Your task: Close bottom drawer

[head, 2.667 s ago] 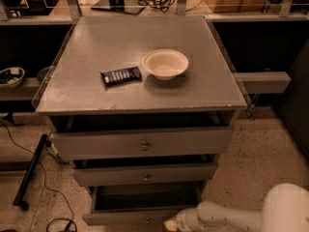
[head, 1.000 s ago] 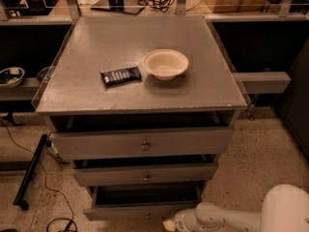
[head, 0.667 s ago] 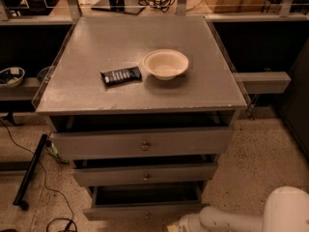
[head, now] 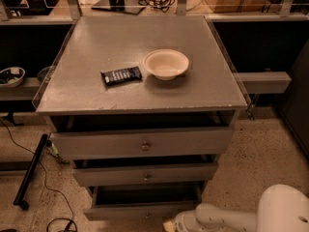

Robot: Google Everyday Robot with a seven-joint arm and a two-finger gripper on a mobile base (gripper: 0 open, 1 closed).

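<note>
With the bottom drawer (head: 140,210) pulled out, lowest of three, and the gripper (head: 170,225) low before its front panel, open or closed we cannot tell, we should push squarely at centre.

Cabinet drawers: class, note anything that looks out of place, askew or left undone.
The bottom drawer juts out, its dark interior showing. The top drawer and middle drawer also stand slightly open. The tool sits low at the bottom drawer's front, right of centre. Nothing looks spilled or damaged.
</note>
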